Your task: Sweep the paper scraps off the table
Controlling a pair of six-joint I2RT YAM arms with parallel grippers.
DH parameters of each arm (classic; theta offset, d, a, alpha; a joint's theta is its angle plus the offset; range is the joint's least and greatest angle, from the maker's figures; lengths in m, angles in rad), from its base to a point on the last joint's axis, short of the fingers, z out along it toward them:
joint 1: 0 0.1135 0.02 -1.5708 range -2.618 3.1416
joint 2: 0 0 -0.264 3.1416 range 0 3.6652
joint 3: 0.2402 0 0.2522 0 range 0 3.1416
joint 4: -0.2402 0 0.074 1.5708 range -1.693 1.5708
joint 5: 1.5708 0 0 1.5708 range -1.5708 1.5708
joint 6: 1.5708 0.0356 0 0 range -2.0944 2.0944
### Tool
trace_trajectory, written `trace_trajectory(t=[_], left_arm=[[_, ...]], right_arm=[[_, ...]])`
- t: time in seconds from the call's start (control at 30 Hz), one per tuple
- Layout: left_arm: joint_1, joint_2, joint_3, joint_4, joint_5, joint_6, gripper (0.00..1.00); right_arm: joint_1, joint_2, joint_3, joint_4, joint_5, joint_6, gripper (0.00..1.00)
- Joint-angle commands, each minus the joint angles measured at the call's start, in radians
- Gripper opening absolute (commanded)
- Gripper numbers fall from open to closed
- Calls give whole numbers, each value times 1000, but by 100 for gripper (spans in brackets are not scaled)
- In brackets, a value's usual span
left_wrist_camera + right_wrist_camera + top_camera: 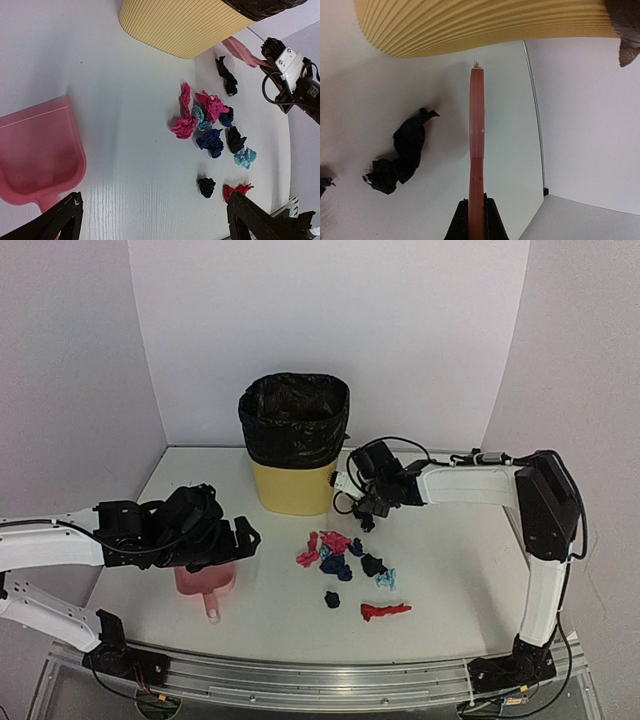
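Note:
Several paper scraps (pixel 337 562), red, magenta, navy, black and teal, lie clustered on the white table (pixel 455 580) in front of the bin; they also show in the left wrist view (pixel 212 140). A dark scrap (pixel 405 150) lies apart, close to the brush. My right gripper (pixel 366 492) is shut on a pink hand brush (pixel 477 145), held edge-on near the bin's base, just behind the scraps. My left gripper (pixel 240 536) is open and empty, hovering left of the scraps; its fingers (pixel 60 220) stand wide apart. The pink dustpan (pixel 205 582) lies on the table below my left arm.
A yellow ribbed bin (pixel 293 480) with a black liner stands at the back centre, close to the brush tip. A metal rail (pixel 320 680) runs along the front edge. White walls close the back and sides.

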Motion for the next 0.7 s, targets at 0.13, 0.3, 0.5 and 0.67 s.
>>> trace_trajectory(t=[0.13, 0.3, 0.5, 0.67], left_arm=[[-3, 26, 24, 12, -24, 14, 100], [-4, 71, 47, 19, -4, 18, 100], [-3, 120, 60, 43, 17, 28, 100], [-4, 152, 70, 67, 33, 43, 100]], right_arm=[[112, -43, -114, -29, -13, 13, 0], [188, -88, -147, -124, -20, 102, 0], [286, -175, -179, -232, -28, 222, 0], [342, -246, -172, -316, -47, 312, 0]])
